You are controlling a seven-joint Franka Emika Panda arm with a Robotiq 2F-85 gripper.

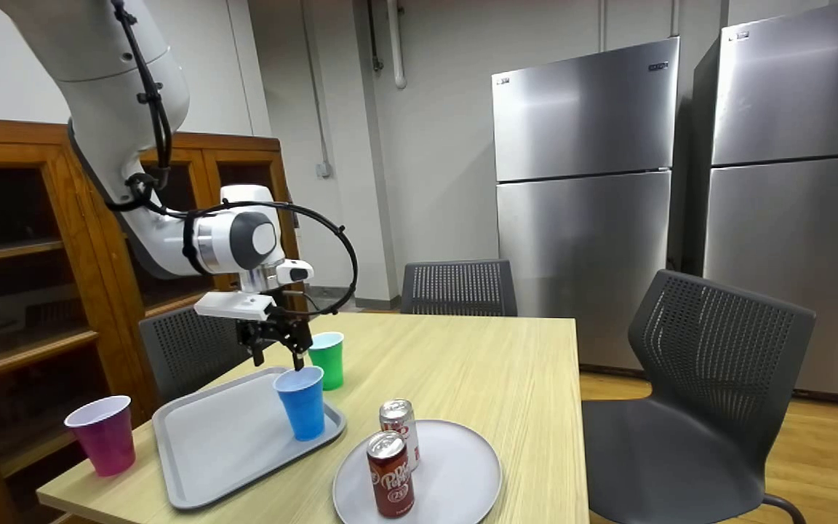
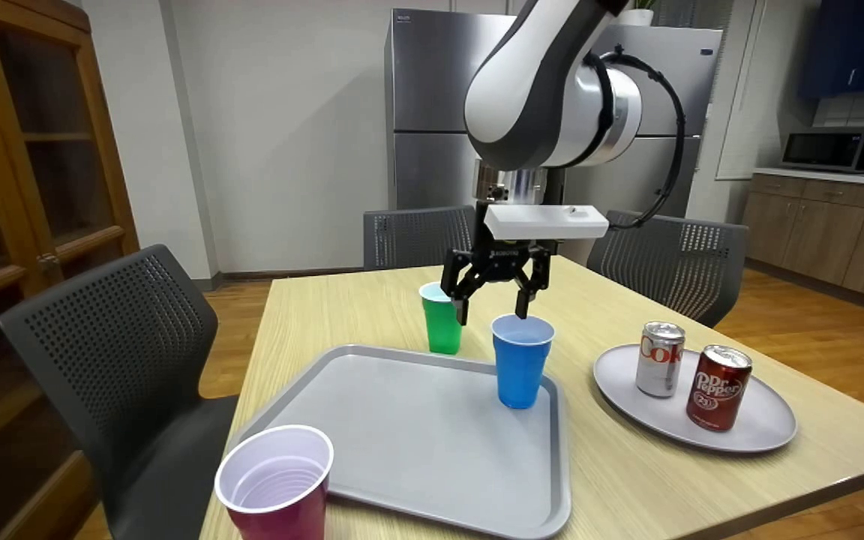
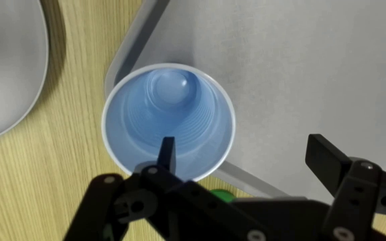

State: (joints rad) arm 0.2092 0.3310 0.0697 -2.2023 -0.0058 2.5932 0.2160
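In an exterior view, the blue cup (image 2: 518, 371) stands at two o'clock on the grey tray (image 2: 402, 450), apparently steadied by its flat floor, with the gripper (image 2: 492, 319) spread and empty near the cup's mouth, the green cup (image 2: 442, 328) at its ten o'clock.

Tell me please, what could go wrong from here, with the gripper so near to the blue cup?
In the wrist view, one finger of the open gripper lies over the mouth of the blue cup; coming straight down might catch and tip it. The green cup stands nearby, so a sideways move could perhaps knock it.
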